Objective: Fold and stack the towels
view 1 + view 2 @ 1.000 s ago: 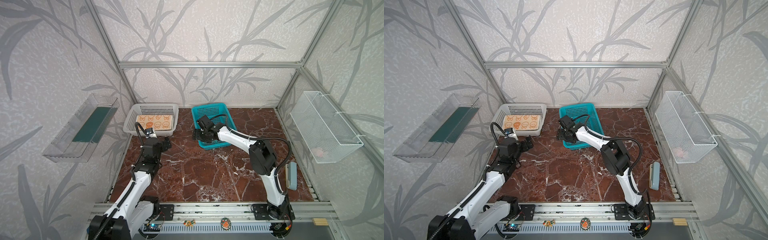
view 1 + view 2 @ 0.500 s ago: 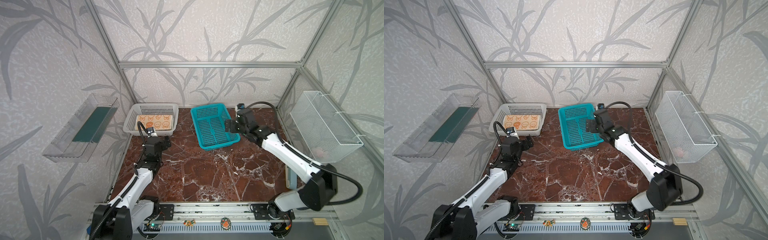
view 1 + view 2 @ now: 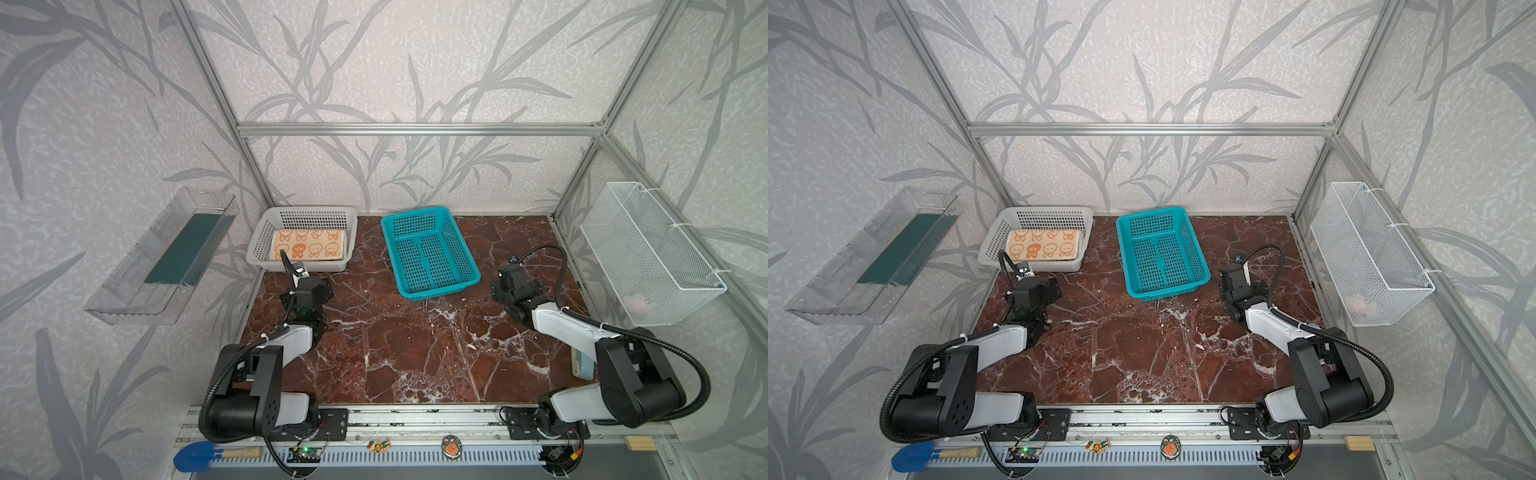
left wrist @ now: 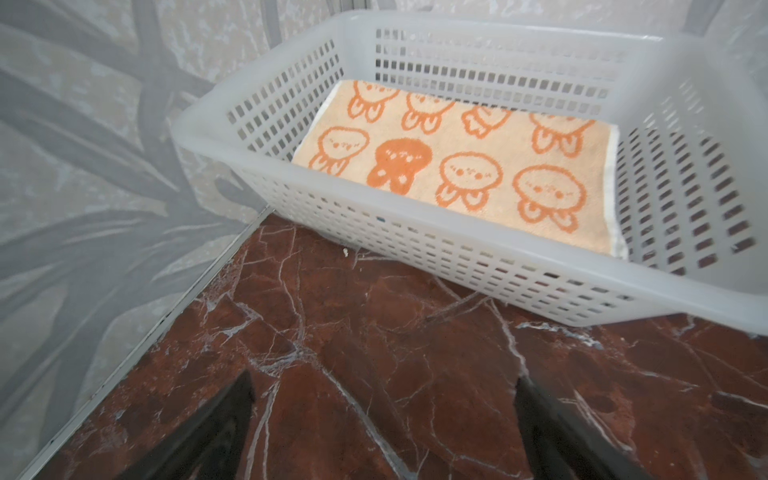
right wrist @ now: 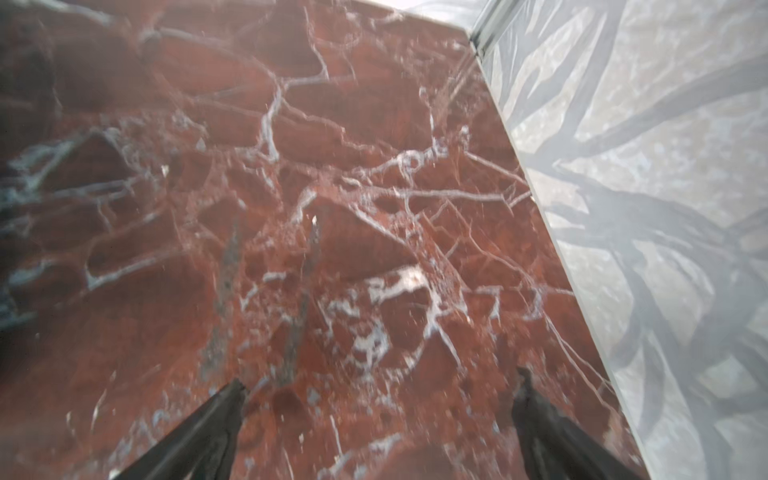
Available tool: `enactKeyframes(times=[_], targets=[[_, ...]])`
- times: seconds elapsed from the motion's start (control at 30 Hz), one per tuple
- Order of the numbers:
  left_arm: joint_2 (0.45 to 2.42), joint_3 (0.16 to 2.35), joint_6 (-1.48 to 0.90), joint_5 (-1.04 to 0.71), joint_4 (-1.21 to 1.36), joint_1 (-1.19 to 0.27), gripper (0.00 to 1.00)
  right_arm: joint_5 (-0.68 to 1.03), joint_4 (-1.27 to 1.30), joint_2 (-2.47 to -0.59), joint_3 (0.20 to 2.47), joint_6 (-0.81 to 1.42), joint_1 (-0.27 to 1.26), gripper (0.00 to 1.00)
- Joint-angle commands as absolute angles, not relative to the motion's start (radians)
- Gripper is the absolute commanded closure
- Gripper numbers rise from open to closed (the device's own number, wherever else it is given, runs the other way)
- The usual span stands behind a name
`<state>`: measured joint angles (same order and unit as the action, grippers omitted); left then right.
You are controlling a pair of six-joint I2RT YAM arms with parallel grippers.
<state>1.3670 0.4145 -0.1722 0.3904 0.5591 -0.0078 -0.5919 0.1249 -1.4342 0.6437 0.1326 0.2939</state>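
My right claw (image 5: 378,382) has withdrawn from the teal basket (image 3: 440,291) to its 3 o'clock; jaws wide, empty. Left claw (image 4: 382,382) wide, empty. Folded towels (image 4: 457,166) lie in the white basket (image 4: 457,257), 12 o'clock of the left claw.

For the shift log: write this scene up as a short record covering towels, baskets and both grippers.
towel: folded bunny-print towel, lying flat in the white basket
beneath it: cannot tell
teal basket: empty
left gripper: open, empty, above the table in front of the white basket
right gripper: open, empty, over bare table to the right of the teal basket
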Motion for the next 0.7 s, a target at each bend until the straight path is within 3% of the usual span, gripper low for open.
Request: enactKeyframes(times=[0.0, 0.13, 0.27, 0.37, 0.47, 0.67], targets=[[1.378, 0.419, -0.143, 0.317, 0.65, 0.04, 0.01, -0.57, 0.349, -1.455, 0.596, 0.1, 0.284, 0.01], [1.49, 0.325, -0.106, 0.232, 0.972, 0.061, 0.01, -0.487, 0.434, -1.434, 0.542, 0.05, 0.282, 0.01], [1.58, 0.305, -0.081, 0.183, 1.105, 0.057, 0.01, -0.379, 0.529, -1.382, 0.469, -0.003, 0.276, 0.01], [1.525, 0.376, -0.088, 0.164, 0.87, 0.053, 0.01, -0.35, 0.583, -1.348, 0.422, -0.01, 0.267, 0.01], [1.571, 0.351, -0.059, 0.155, 1.003, 0.046, 0.01, -0.365, 0.691, -1.29, 0.338, -0.025, 0.265, 0.01], [1.565, 0.357, -0.058, 0.153, 0.978, 0.045, 0.01, -0.349, 0.834, -1.308, 0.291, -0.059, 0.227, 0.01]])
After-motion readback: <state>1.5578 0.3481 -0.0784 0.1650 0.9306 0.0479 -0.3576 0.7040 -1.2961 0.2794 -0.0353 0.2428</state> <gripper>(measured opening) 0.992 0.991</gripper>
